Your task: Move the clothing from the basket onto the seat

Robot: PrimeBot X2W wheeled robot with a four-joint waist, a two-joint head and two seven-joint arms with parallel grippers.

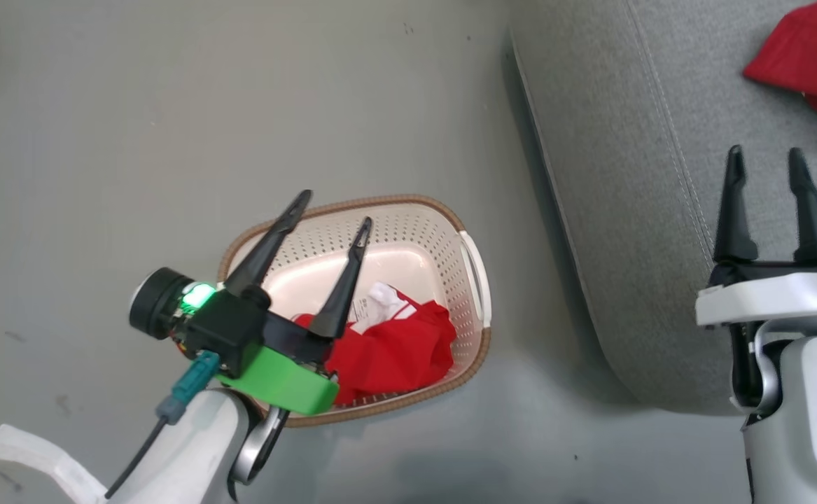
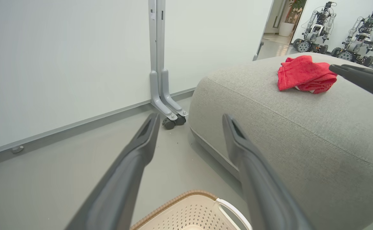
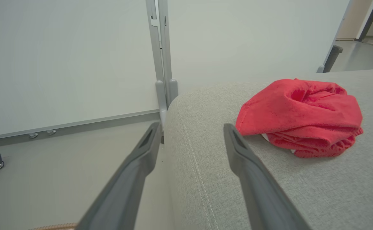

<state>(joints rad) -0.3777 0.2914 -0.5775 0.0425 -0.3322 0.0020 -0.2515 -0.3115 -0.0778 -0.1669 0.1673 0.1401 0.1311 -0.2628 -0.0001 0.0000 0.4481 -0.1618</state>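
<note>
While one red piece (image 1: 811,56) is laid on the seat (image 1: 632,210), the other clothing (image 1: 394,350) is bunched in the basket (image 1: 380,201), at its near right corner, just beneath the wide-open, empty left gripper (image 1: 334,210); the equally open, empty right gripper (image 1: 765,152) is held farther off.

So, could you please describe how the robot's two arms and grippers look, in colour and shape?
The left gripper has two long, dark, tapering fingers on a black block with a bright green cover, a glowing green light and a teal plug with a dark cable. The right gripper has the same fingers on a white bracket. Both forearms are pale grey.
</note>
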